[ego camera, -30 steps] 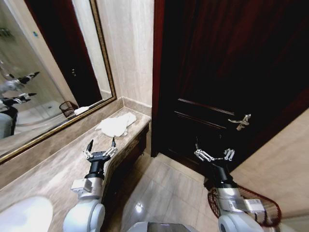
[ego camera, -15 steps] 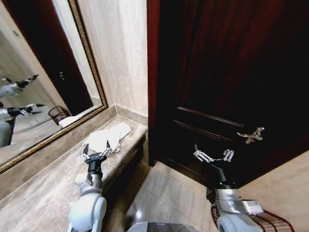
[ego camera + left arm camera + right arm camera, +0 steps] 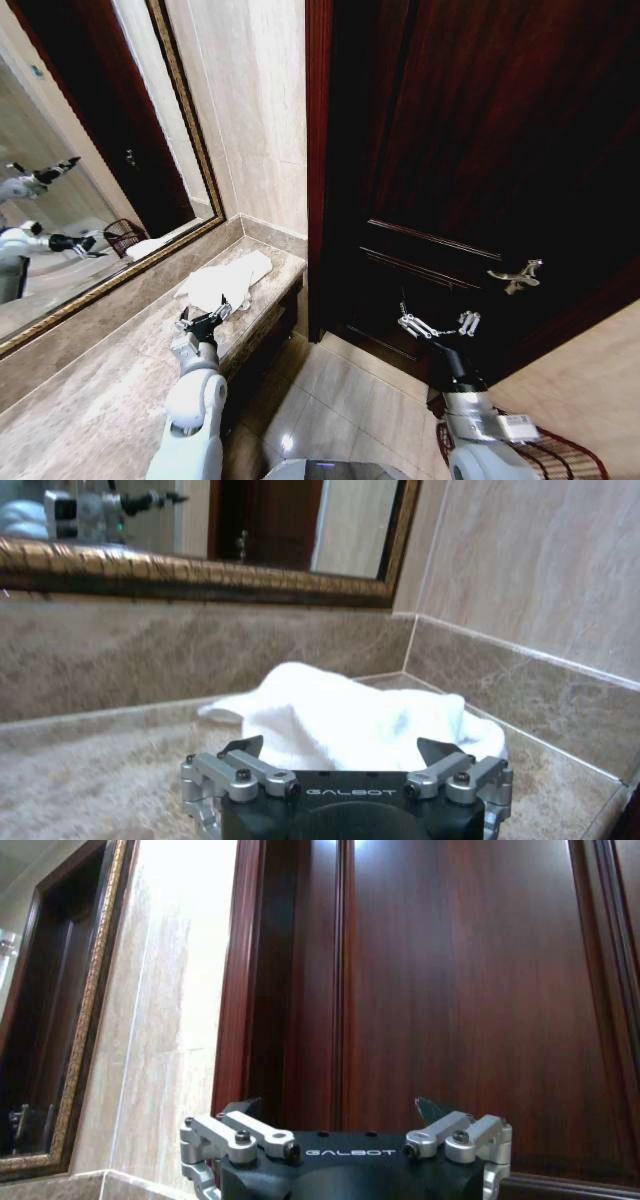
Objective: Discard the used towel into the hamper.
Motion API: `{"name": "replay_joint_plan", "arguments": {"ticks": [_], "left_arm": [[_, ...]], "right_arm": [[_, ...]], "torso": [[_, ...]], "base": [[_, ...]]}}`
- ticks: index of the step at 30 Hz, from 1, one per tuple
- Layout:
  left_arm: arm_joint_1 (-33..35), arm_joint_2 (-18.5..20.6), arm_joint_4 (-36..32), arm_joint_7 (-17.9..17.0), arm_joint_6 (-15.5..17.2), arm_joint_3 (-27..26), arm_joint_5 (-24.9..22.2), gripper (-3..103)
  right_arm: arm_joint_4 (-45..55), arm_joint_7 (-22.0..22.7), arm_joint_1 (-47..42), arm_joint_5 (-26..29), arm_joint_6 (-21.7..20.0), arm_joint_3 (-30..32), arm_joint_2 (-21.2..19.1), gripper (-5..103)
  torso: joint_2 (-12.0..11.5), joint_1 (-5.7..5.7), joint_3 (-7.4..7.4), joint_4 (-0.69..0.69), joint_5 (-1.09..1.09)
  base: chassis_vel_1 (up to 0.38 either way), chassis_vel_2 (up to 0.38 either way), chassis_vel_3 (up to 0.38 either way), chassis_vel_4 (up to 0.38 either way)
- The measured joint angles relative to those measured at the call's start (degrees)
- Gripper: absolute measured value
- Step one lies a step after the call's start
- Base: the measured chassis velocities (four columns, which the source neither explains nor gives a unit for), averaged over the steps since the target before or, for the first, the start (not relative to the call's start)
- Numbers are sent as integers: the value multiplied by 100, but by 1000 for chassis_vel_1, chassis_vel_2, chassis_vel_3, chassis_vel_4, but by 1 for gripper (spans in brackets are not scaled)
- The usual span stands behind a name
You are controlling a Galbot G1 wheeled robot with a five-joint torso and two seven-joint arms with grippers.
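Observation:
The used towel is a crumpled white cloth lying on the marble counter near its far end by the wall corner. My left gripper hovers low over the counter at the towel's near edge, open, nothing between its fingers. In the left wrist view the towel lies just beyond the spread fingertips of the left gripper. My right gripper hangs open in mid-air before the dark door; the right wrist view shows the right gripper facing that door. The hamper, dark red wire, stands on the floor at lower right, partly hidden by my right arm.
A gold-framed mirror runs along the wall behind the counter. The dark wooden door with a metal lever handle is shut. Tiled floor lies between counter and hamper.
The head camera has shifted only slightly. My left arm has stretched forward, bringing its open gripper up to the towel's near edge. The right arm has held its pose.

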Motion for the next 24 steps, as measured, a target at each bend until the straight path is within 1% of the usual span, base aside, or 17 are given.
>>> {"name": "replay_joint_plan", "arguments": {"ticks": [5,6,8,10,11,13,14,15,18,19,21,22,24], "left_arm": [[-293,42,333,-90,28,66,-245,100],[-392,98,446,-111,29,74,-304,103],[-436,130,497,-123,30,74,-335,103],[-588,287,686,-159,15,69,-447,99],[-588,287,686,-159,15,69,-447,99],[-740,514,916,-154,-67,56,-659,96],[-740,514,916,-154,-67,56,-659,96],[-796,635,1008,-134,-95,58,-796,93],[-913,865,1264,-39,-232,68,-988,81],[-913,865,1264,-39,-232,68,-988,81],[-959,952,1329,9,-261,73,-1064,73],[-959,952,1329,9,-261,73,-1064,73],[-978,996,1341,58,-262,94,-1096,65]], "right_arm": [[-17,-6,-21,-7,0,7,-12,100],[-19,-7,-27,-10,1,11,-15,100],[-19,-8,-31,-11,1,14,-16,100],[-24,-10,-49,-15,4,26,-20,100],[-24,-10,-49,-15,4,26,-20,100],[-35,-10,-62,-17,11,44,-24,100],[-35,-10,-62,-17,11,44,-24,100],[-45,-10,-64,-19,16,46,-25,100],[-63,-28,-68,-32,36,45,-16,100],[-63,-28,-68,-32,36,45,-16,100],[-77,-38,-67,-34,45,45,-2,100],[-77,-38,-67,-34,45,45,-2,100],[-95,-40,-58,-35,55,44,7,100]], "torso": [[0,-2,0,0,0],[0,-2,0,-1,0],[0,-2,0,-1,0],[0,-2,0,-1,0],[0,-2,0,-1,0],[0,-2,0,-1,0],[0,-2,0,-1,0],[0,-2,0,0,0],[0,-2,0,0,-1],[0,-2,0,0,-1],[0,-2,0,0,0],[0,-2,0,0,0],[0,-2,-1,0,0]], "base": [[0,0,0,0],[0,0,0,0],[0,0,0,0],[0,0,0,0],[0,0,0,0],[0,0,0,0],[0,0,0,0],[0,0,0,0],[0,0,0,0],[0,0,0,0],[0,0,0,0],[0,0,0,0],[0,0,0,0]]}}
